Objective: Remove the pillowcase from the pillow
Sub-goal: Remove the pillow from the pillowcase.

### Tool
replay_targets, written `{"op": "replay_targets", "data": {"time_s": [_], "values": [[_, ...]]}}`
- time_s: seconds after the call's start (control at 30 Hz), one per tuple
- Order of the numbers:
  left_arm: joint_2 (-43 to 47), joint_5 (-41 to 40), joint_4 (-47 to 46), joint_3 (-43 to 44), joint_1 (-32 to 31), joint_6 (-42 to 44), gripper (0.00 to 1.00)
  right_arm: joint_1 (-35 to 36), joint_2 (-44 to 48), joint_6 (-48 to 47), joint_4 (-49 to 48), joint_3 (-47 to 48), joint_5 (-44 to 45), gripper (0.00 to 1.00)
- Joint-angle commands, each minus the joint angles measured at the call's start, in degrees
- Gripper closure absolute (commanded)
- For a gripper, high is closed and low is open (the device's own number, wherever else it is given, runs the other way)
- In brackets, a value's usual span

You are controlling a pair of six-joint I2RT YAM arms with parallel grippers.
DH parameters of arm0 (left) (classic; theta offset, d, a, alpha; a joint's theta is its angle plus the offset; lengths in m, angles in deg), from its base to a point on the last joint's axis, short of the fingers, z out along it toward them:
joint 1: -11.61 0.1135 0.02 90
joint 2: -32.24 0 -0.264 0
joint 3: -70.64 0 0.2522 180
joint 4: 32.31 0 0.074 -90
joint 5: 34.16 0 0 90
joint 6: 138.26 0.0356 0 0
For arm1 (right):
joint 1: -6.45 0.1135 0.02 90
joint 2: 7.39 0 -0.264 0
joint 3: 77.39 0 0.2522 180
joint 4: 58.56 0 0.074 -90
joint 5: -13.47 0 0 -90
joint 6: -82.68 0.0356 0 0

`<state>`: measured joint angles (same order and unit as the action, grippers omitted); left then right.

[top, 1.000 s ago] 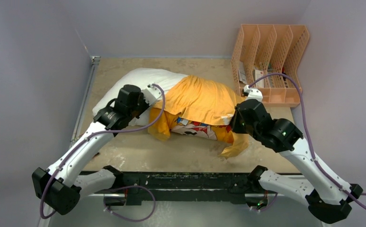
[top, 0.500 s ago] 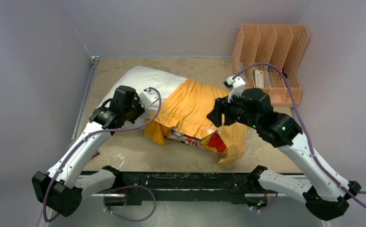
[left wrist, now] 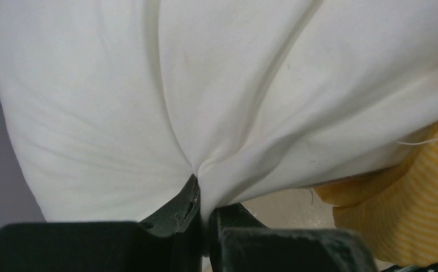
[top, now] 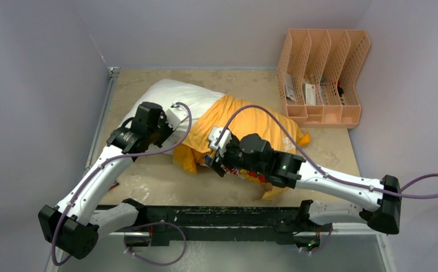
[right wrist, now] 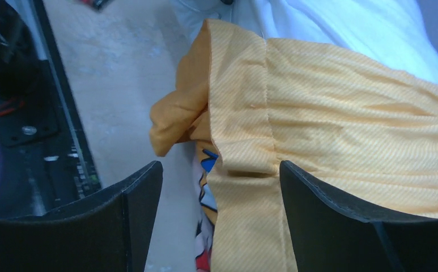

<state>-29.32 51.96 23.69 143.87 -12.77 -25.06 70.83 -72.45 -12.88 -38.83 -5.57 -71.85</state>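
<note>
Beneath your right gripper [right wrist: 219, 175], jaws spread wide, lies the pillowcase [right wrist: 347, 113] hem, that arm stretched low leftward; your left gripper [left wrist: 202, 212], arm bent, pinches the pillow [left wrist: 120, 102].

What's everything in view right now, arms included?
pillow: one, white, left-centre of the table, left part bare
pillowcase: one, orange-yellow with a cartoon print, bunched over the pillow's right part
organiser: one, peach, far right corner
small items: several, white and dark, inside the organiser; too small to identify
table: one, beige, under everything
cables: two, purple, one along each arm
arms: two, white and black, bases at the near edge
left claw: one, black, shut on the pillow's white fabric
right claw: one, black, open over the pillowcase hem
</note>
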Motion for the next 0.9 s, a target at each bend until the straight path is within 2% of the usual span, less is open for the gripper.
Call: {"op": "replay_targets", "data": {"time_s": [0.0, 0.07, 0.23, 0.37, 0.47, 0.5, 0.53, 0.6, 0.7, 0.73, 0.87], "values": [[0.5, 1.5, -5.0, 3.2, 0.6, -3.0, 1.00, 2.2, 1.3, -17.2, -25.3, -7.3, 6.5, 0.21], [0.3, 1.7, -4.8, 3.5, 0.6, -3.1, 1.00, 2.2, -0.2, -21.6, -29.1, -8.5, 7.9, 0.19], [0.0, 1.6, -5.1, 3.9, 0.6, -3.8, 1.00, 2.3, -6.5, -27.2, -30.2, -6.0, 9.8, 0.21], [-0.3, 1.6, -5.0, 4.2, 0.6, -4.3, 1.00, 2.2, -10.9, -32.4, -40.1, -7.9, 20.0, 0.23], [-0.5, 1.2, -5.2, 4.4, 0.6, -4.5, 1.00, 2.3, -10.7, -31.8, -40.4, -10.0, 19.7, 0.26], [-0.7, 0.8, -5.2, 4.5, 0.6, -4.5, 1.00, 2.3, -10.2, -30.6, -40.0, -10.6, 19.6, 0.33], [-0.8, 0.5, -5.2, 4.6, 0.6, -4.4, 1.00, 2.3, -9.6, -28.5, -38.7, -10.9, 19.6, 0.47], [-0.9, -0.2, -4.9, 4.9, 0.6, -4.2, 1.00, 2.3, -8.2, -24.2, -33.9, -10.9, 20.3, 0.69], [-0.8, -1.3, -4.8, 4.8, 0.6, -4.0, 1.00, 2.3, -5.5, -21.4, -28.7, -12.2, 20.8, 0.95], [-0.8, -1.7, -4.9, 4.7, 0.6, -3.9, 1.00, 2.3, -4.3, -20.0, -26.8, -12.5, 21.2, 1.00], [-1.4, -6.3, -5.3, 5.0, 0.8, -6.1, 1.00, 2.3, 2.8, -12.7, -16.8, -14.0, 19.2, 1.00]]}}
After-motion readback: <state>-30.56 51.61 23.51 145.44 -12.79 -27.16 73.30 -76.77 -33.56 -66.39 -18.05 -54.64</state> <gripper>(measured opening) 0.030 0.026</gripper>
